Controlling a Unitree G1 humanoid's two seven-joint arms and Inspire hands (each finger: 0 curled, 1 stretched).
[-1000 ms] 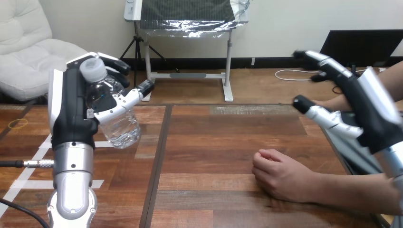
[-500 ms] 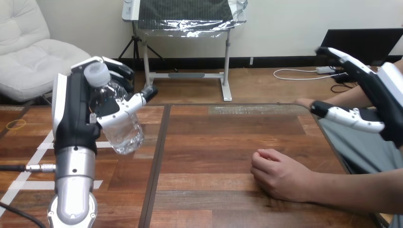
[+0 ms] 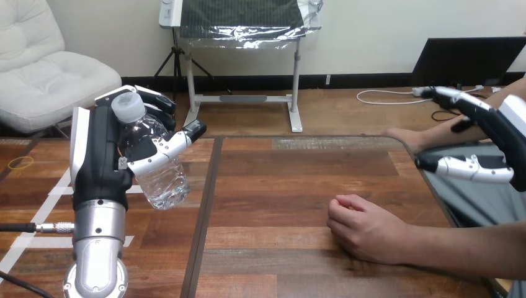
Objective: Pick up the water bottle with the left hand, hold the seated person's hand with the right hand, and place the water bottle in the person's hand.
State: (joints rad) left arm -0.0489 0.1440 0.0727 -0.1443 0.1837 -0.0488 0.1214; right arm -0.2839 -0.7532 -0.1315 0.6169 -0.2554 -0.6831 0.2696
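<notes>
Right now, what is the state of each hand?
Left hand: fingers closed around the water bottle.
Right hand: open, holding nothing.

Wooden table [image 3: 298,180], white tape strips [image 3: 37,241], yellow band [image 3: 23,162] at left

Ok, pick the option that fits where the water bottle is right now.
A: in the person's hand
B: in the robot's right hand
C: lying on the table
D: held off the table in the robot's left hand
D: the left hand has fingers and thumb curled round the water bottle, raised above the table, well apart from the person's hand resting on the wood.
</notes>
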